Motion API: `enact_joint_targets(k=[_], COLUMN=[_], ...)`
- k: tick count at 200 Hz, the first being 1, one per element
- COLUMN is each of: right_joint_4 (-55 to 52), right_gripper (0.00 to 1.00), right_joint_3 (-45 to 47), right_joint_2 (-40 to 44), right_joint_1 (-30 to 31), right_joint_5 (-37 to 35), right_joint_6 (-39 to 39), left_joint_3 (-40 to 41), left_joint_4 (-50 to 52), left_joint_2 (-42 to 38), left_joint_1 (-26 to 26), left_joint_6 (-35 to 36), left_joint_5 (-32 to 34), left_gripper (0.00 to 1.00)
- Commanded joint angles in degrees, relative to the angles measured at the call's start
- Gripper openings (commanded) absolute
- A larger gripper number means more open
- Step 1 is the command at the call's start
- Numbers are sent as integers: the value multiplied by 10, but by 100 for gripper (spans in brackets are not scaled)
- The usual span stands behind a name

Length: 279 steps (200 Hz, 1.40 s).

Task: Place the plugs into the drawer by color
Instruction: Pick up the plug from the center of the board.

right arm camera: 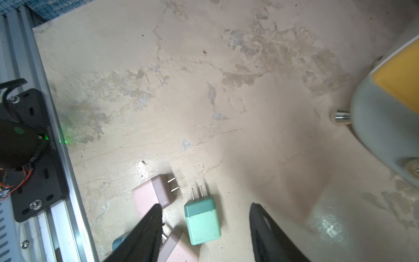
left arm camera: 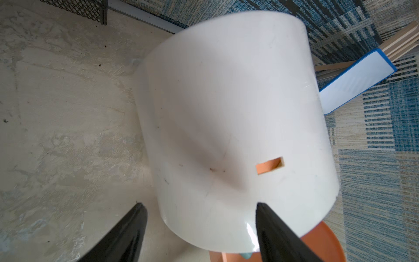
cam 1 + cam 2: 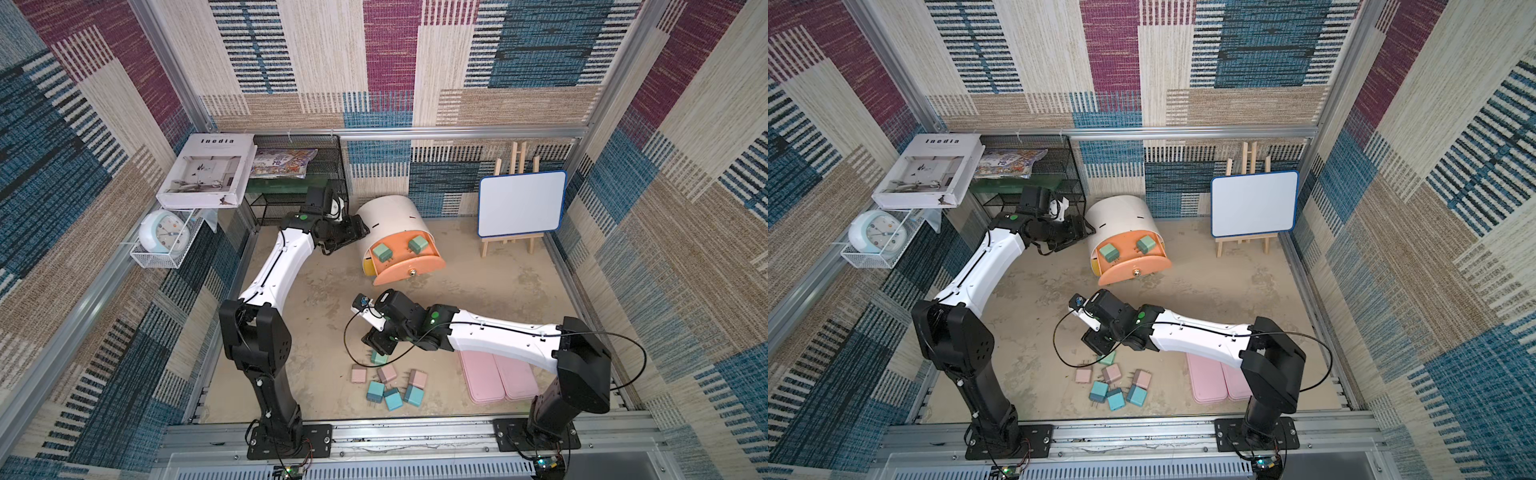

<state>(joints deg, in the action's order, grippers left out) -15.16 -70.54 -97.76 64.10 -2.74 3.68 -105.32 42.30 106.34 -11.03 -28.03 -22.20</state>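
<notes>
The drawer [image 3: 390, 220] is a white drum cabinet with its peach drawer [image 3: 409, 268] pulled out; two green plugs [image 3: 381, 252] [image 3: 417, 245] lie in it. My left gripper [image 3: 357, 230] is open at the drum's left side, its fingers straddling the white wall [image 2: 226, 113]. My right gripper [image 1: 206, 206] hangs open over a third green plug [image 1: 203, 223] lying flat on the floor [image 3: 379, 357]. Three pink plugs [image 3: 387, 373] and three blue plugs [image 3: 393, 400] lie in a cluster just in front of it. In the right wrist view the grey front [image 1: 371, 127] and yellow front [image 1: 399, 77] show.
Two flat pink cases [image 3: 498, 378] lie under the right arm. A small whiteboard on an easel [image 3: 521, 203] stands at the back right. A black wire rack [image 3: 291, 183], a book [image 3: 208, 170] and a clock [image 3: 164, 235] crowd the back left. A metal rail [image 3: 415, 432] bounds the front.
</notes>
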Motion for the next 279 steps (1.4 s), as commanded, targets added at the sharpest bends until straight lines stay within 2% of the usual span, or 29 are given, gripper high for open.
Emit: enact_joint_targets(k=[1,97,178,196,279], right_joint_4=[45,10,3,4,-10], right_gripper=[64,71,72,70,52], right_joint_3=[23,54,59,59,47], right_joint_2=[-13,-49,-79,-83,-91], right_joint_1=[3,-1,-7,-9,-24], right_joint_5=[7,24,37,35,11], right_joint_6=[18,-10,-13,-12,24], left_joint_3=[2,2,1,1,1], left_joint_4=[5,5,5,4,4], left_joint_2=[-7,-4,-4,-3,-4], left_joint_1=[0,0,-2,-2,-2], left_joint_6=[10,6,6,7,7], left_joint_5=[9,2,1,0,2], left_gripper=[79,80,79,79,79])
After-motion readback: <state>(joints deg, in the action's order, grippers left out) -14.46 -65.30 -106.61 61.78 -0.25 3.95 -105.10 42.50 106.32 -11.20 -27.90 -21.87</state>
